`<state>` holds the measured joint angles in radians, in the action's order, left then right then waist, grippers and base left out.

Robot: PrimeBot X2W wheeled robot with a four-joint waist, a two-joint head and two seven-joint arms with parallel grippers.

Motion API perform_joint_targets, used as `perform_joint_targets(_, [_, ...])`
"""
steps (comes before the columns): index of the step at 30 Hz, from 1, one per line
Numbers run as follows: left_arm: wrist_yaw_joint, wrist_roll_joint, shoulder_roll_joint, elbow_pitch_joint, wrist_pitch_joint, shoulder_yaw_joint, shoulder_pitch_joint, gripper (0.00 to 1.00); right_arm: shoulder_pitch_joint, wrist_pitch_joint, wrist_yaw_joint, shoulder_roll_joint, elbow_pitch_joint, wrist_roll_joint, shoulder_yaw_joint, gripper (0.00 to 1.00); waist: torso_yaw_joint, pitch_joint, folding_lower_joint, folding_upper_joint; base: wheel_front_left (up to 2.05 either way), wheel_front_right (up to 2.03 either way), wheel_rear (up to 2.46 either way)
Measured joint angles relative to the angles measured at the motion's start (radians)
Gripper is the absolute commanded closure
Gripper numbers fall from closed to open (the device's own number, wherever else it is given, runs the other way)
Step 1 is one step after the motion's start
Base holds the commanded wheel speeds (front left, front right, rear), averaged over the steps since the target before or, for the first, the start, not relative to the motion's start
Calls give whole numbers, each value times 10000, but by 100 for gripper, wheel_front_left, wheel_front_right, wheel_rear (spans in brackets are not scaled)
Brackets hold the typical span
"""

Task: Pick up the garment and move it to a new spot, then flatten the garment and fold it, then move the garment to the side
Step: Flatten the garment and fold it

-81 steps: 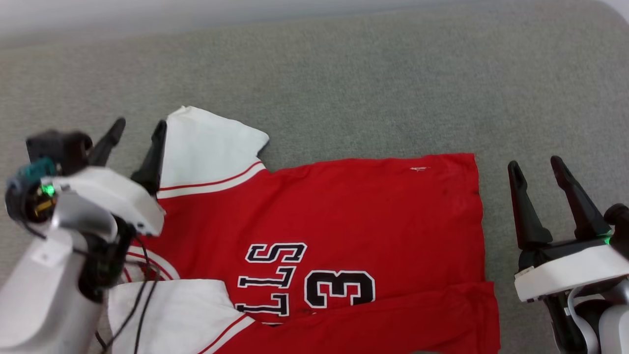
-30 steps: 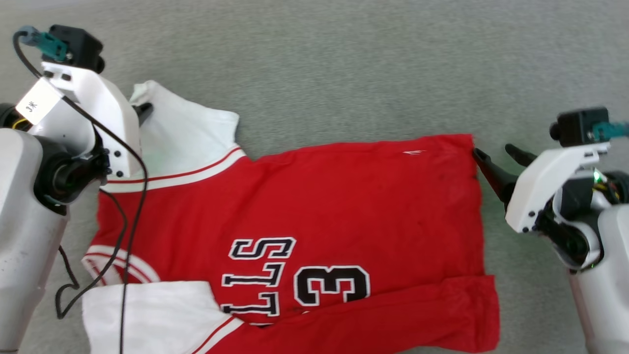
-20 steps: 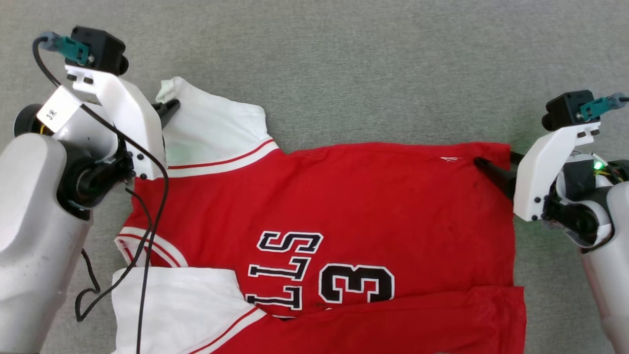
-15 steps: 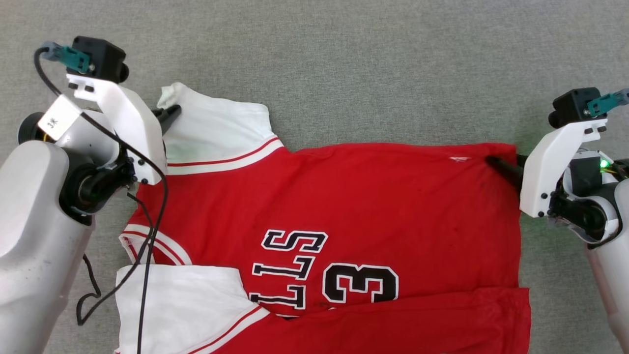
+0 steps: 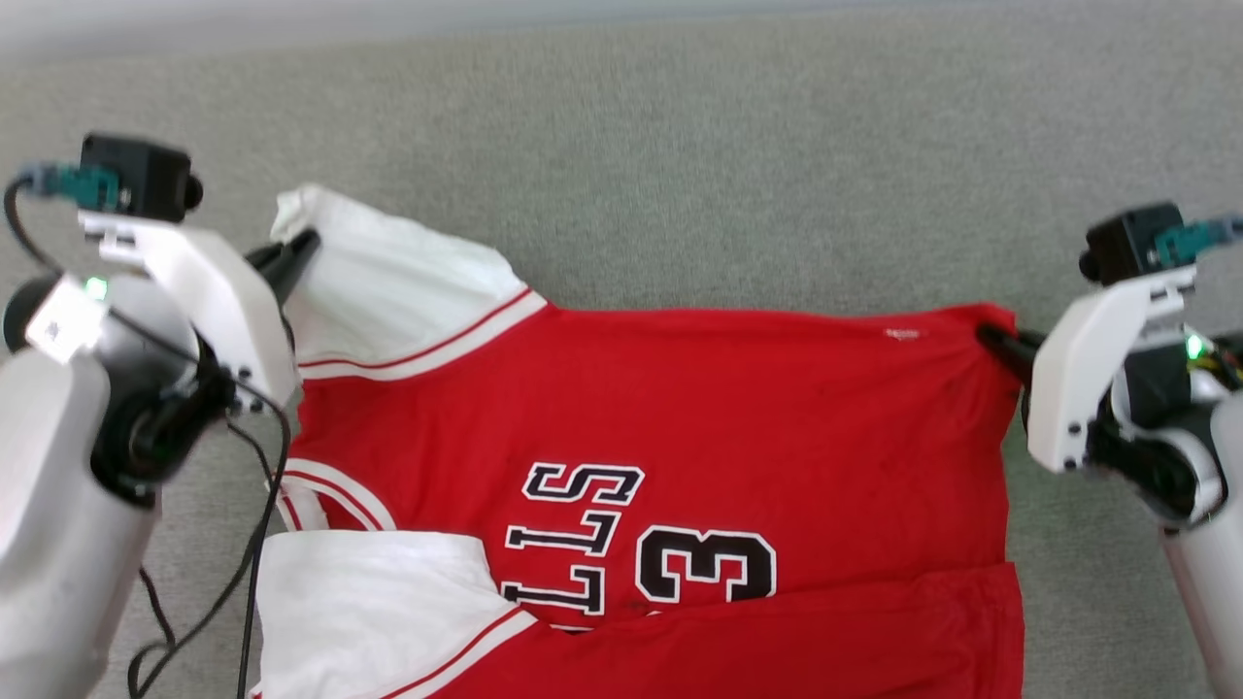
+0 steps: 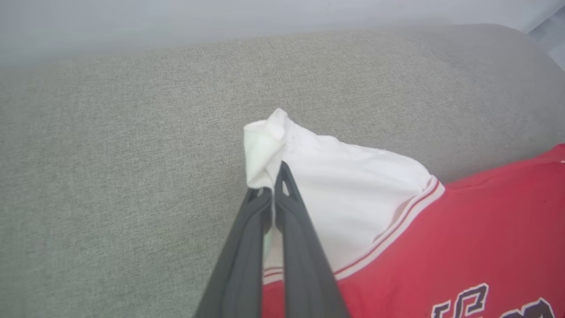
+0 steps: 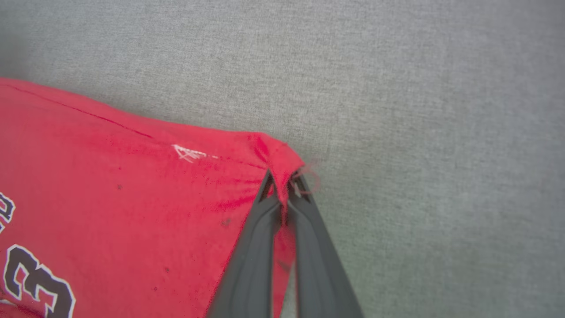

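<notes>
L tool (image 6: 273, 181) clamps white sleeve (image 6: 348, 194), R tool (image 7: 281, 179) red corner (image 7: 278, 154) of soft garment (image 5: 680, 408).

I see the garment (image 5: 738, 408) lying spread on the upholstered surface (image 5: 680, 146), its length running from my left to my right. Both sleeves are on the left: the far sleeve (image 5: 388, 291) reaches toward the back, and the near sleeve (image 5: 359, 612) lies at the front edge of the head view. Along the front, a strip (image 5: 825, 631) of the body is folded over on top. My left gripper (image 5: 291, 254) pinches the far sleeve's back corner. My right gripper (image 5: 991, 338) pinches the back right corner of the garment. A cable (image 5: 257, 544) hangs just at the garment's left edge.
</notes>
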<state>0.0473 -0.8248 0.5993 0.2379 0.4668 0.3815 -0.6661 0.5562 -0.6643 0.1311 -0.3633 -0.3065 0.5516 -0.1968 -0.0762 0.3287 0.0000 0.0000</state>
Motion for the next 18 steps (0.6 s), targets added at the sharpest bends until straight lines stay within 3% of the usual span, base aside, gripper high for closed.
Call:
perform_joint_targets(8, [-727,-245,230,-1327,-903,-393,2590,100,-2059,167,0,257,1250,-426,999,100,155,-1028,0,0,0,0,0])
perform_joint_targets(18, [-1522,-857,-73,-2293,-1638,-577,5869,100,-4586,447,0,1030,2056,-721,1958,100,501,-1968,-2,0,0,0,0])
